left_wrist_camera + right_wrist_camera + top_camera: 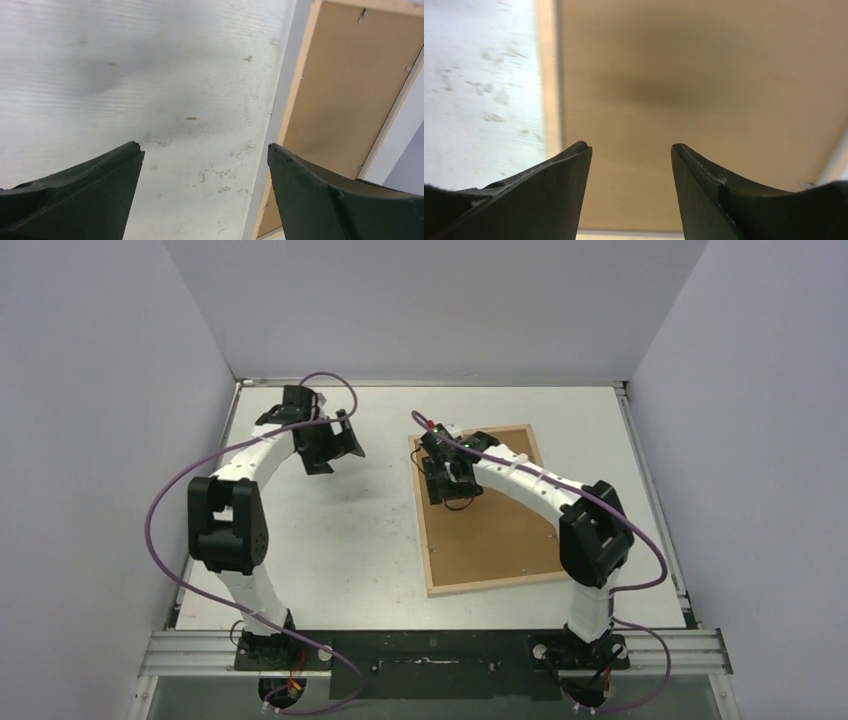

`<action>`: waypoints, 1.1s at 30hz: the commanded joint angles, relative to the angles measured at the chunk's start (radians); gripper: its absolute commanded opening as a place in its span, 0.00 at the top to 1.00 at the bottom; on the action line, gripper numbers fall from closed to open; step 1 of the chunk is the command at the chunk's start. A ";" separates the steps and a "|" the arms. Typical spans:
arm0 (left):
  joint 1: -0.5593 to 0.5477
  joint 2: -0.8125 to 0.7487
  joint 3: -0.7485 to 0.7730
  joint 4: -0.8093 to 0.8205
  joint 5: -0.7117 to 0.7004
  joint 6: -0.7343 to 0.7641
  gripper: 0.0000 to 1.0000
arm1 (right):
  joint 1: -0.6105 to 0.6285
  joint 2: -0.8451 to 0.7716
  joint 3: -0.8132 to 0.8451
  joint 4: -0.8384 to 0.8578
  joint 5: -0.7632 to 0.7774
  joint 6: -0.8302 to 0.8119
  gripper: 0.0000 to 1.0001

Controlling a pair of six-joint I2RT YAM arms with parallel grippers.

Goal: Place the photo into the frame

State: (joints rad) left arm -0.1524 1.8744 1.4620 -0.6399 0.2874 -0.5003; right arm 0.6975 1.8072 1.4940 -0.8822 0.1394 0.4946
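Note:
The frame (pixel 421 515) lies back side up on the right half of the table, its pale wood rim around a plain brown backing board (pixel 490 535). The photo is hidden. My right gripper (pixel 452 478) hovers over the board's far left part, open and empty; the right wrist view shows the gripper (pixel 630 147) above the board (pixel 699 75), beside the frame's rim (pixel 548 75). My left gripper (pixel 337 448) hangs open and empty over bare table, left of the frame. In the left wrist view this gripper (pixel 206 150) has the frame's rim (pixel 295 95) to its right.
The white table (pixel 330 540) is boxed in by grey walls on the left, back and right. Small metal tabs (pixel 361 16) sit along the frame's inner edge. The arm bases are mounted on a rail (pixel 440 650) at the near edge.

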 commanded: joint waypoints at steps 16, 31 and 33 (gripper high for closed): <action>0.204 -0.275 -0.381 0.143 0.100 -0.048 0.09 | 0.158 0.389 0.353 -0.058 -0.044 0.113 0.58; 0.182 -0.332 -0.619 0.376 0.351 -0.138 0.20 | 0.127 0.411 0.352 -0.015 -0.115 0.156 0.92; 0.161 -0.339 -0.634 0.408 0.374 -0.142 0.21 | 0.120 0.400 0.379 -0.005 -0.129 0.165 0.95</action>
State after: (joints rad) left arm 0.0399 1.5780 0.8520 -0.3637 0.5575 -0.6189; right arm 0.8288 2.2215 1.8229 -0.9459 0.0505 0.6388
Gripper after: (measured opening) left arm 0.797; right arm 0.195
